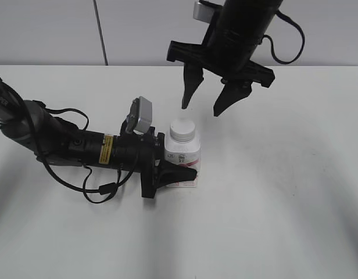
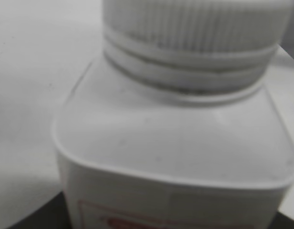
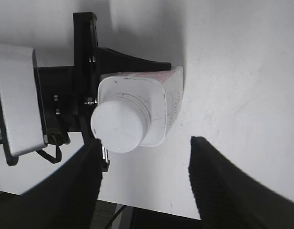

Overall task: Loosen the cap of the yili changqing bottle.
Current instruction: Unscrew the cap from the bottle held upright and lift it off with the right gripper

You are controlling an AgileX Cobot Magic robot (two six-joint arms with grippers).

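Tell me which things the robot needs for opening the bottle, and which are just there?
Needed: the bottle, its cap, the left hand gripping the bottle's body, the right hand open above the cap.

Just there: the white table, the wall behind.

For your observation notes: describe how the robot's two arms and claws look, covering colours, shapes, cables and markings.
Both arms are matte black tubes. The left arm has a yellow label, looping black cables and a grey camera box. The right claw has two tapered, pointed black fingers on a crossbar, with a black cable behind.
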